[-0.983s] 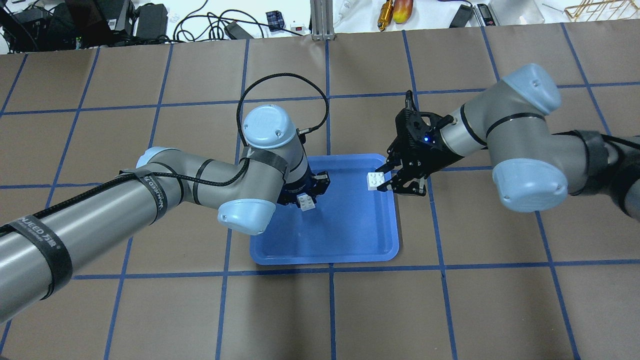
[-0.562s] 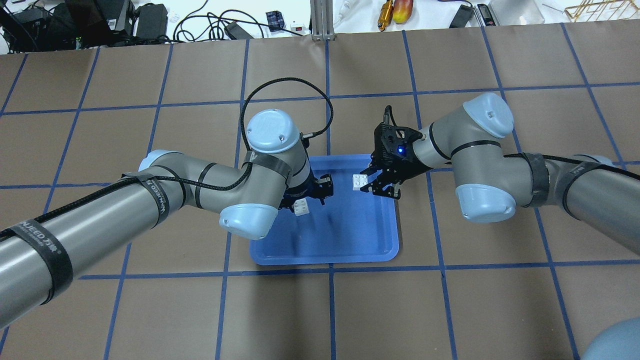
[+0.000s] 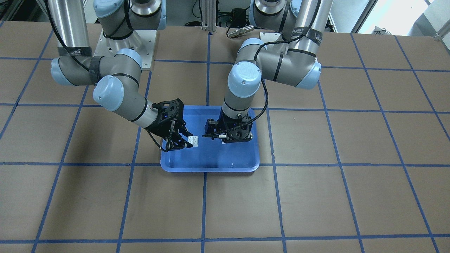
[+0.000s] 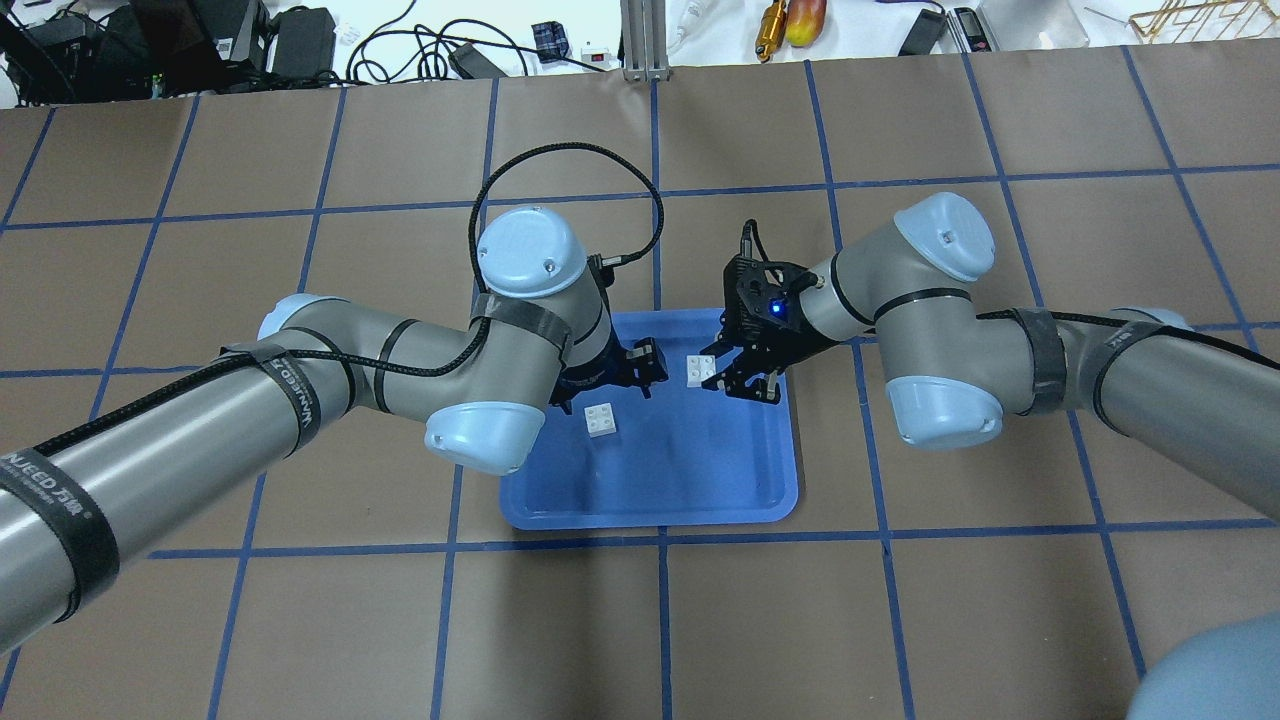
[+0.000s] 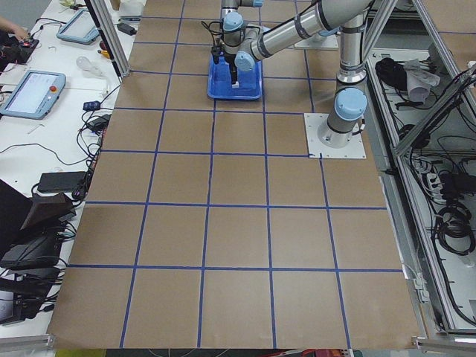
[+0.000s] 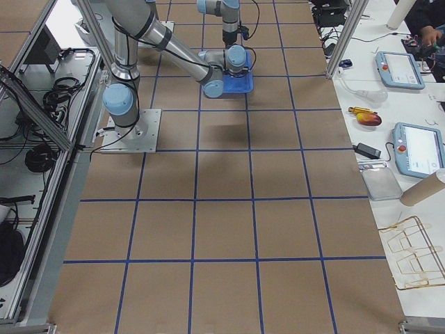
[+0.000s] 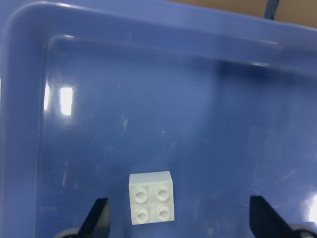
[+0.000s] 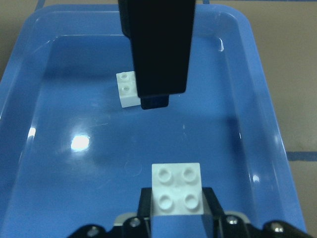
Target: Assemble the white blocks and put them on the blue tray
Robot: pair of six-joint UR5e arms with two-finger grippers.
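A small white studded plastic brick (image 4: 601,418) is seen mid-frame on the shallow blue plastic tray (image 4: 700,480), beneath the wide-spread left gripper (image 7: 181,219); a second brick (image 4: 700,369) is clamped in the right gripper (image 4: 715,372), above the tray's upper right.

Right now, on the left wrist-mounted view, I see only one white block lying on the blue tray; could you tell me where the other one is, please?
Observer: The right gripper is shut on the second white block, over the blue tray.
Operator: Are the two blocks touching?
Observer: No; overhead, the loose white block lies apart from it, nearer the robot.
Operator: Which way do the held block's studs face?
Observer: Upward, as the overhead view shows.
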